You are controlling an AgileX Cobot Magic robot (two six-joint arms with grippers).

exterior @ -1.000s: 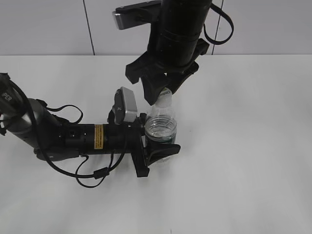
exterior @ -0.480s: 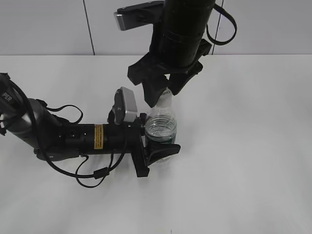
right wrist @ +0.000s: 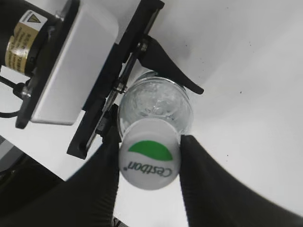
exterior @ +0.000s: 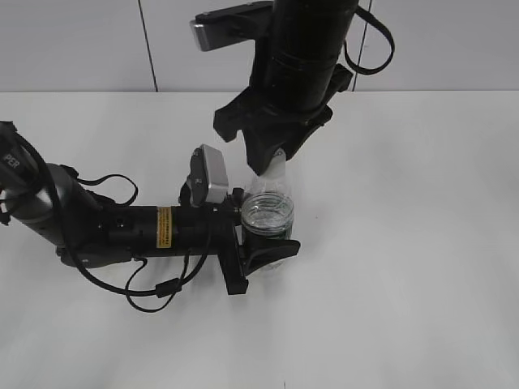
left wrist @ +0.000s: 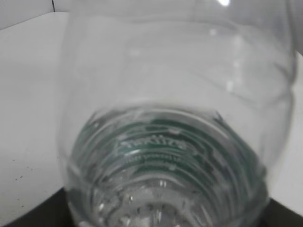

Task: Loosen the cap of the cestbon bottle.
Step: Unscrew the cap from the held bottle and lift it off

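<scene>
At lower centre of the exterior view, the left gripper clamps the small clear ribbed plastic cestbon bottle around its body; thin walls probably flex, so hold low. Above it, the right gripper has its fingers pinching the small round white plastic screw cap, probably slick. Beyond, white table, pale wall.
</scene>
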